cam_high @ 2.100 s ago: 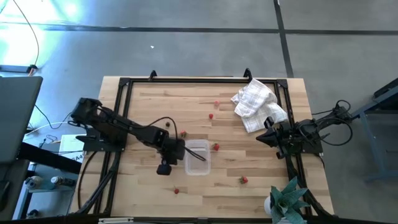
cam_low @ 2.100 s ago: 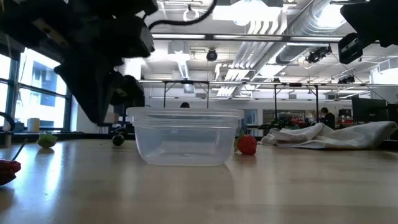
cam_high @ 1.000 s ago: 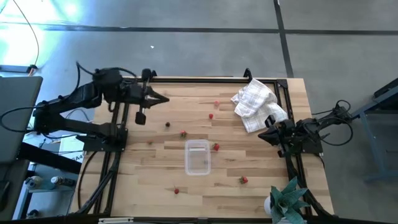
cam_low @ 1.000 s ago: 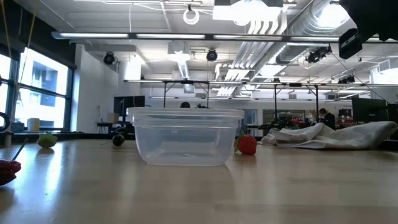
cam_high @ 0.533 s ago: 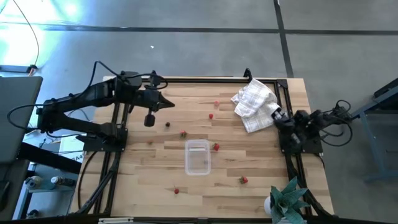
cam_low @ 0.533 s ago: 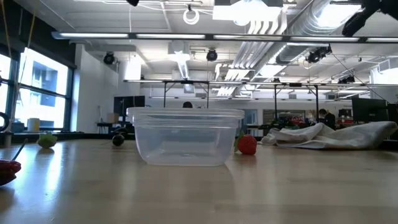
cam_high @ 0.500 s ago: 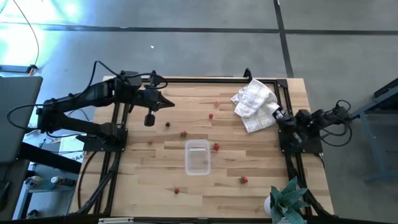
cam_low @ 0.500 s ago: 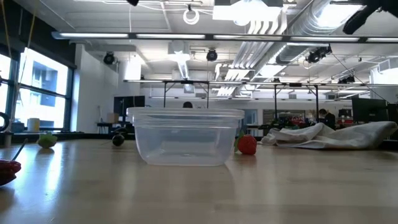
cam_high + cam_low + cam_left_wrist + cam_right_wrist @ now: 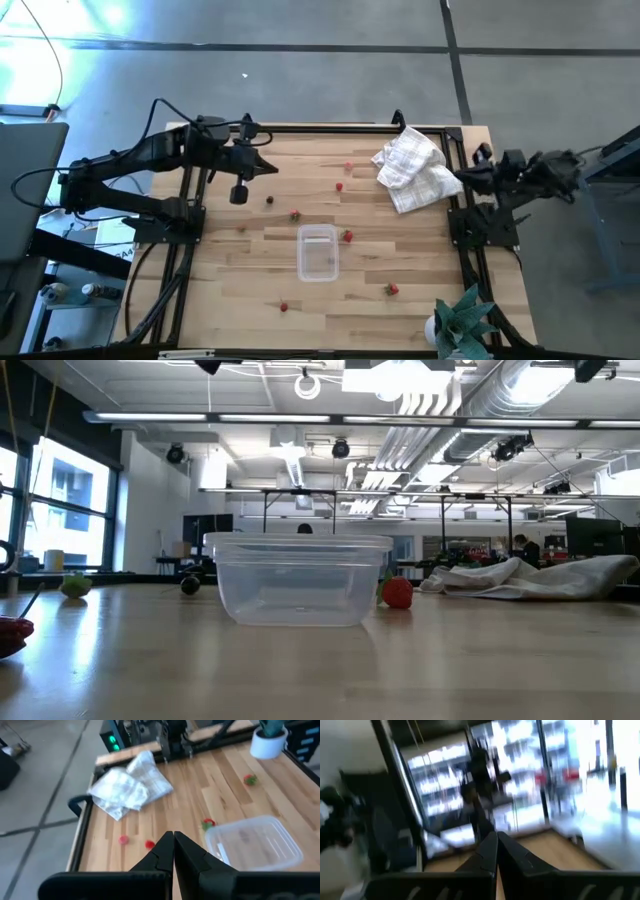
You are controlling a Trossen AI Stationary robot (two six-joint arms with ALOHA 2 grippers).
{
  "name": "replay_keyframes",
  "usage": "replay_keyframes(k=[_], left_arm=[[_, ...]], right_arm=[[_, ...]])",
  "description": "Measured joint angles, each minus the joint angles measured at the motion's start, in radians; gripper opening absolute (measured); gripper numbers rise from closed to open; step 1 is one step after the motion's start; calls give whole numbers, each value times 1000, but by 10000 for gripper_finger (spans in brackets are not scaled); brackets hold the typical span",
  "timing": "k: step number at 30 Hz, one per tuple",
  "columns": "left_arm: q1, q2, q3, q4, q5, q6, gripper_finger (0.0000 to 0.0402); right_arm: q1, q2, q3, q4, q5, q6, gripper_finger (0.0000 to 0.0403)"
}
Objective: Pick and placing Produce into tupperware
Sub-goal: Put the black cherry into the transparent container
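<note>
Left hand (image 9: 272, 169) closed, raised over table's (image 9: 420, 260) far-left corner.

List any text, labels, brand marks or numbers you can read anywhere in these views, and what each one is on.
No readable text in any view.
Tupperware: clear plastic, no label or mark visible.
White checked cloth: woven pattern only, no print.
White pot of the plant: no visible marking.
Papers beside the left arm's base: something printed, too small to read.
Room behind the table in the low view: signs and screens too far and blurred to read.
</note>
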Motion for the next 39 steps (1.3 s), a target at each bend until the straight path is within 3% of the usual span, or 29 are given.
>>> replay_keyframes(k=[3, 6, 13, 19, 25, 32, 35, 39], left_arm=[[0, 0, 0, -54, 0, 0, 3], [0, 0, -4, -73, 8, -6, 3], [0, 0, -6, -87, 49, 8, 3], [0, 0, -6, -101, 37, 16, 3], [0, 18, -6, -212, -70, -1, 3], [1, 99, -6, -405, -224, 75, 3], [20, 146, -6, -400, -219, 17, 3], [43, 220, -6, -394, -219, -221, 3]], right_arm=[[0, 48, 105, -187, -28, 79, 0], [0, 102, 143, -278, -73, 53, 0], [0, 273, 101, -477, -92, -38, 0], [0, 328, 54, -433, -62, -33, 0], [0, 328, 51, -427, 13, -38, 0], [0, 328, 51, -427, 0, -40, 0], [0, 328, 51, -427, 0, -40, 0], [0, 328, 51, -427, -1, -40, 0]])
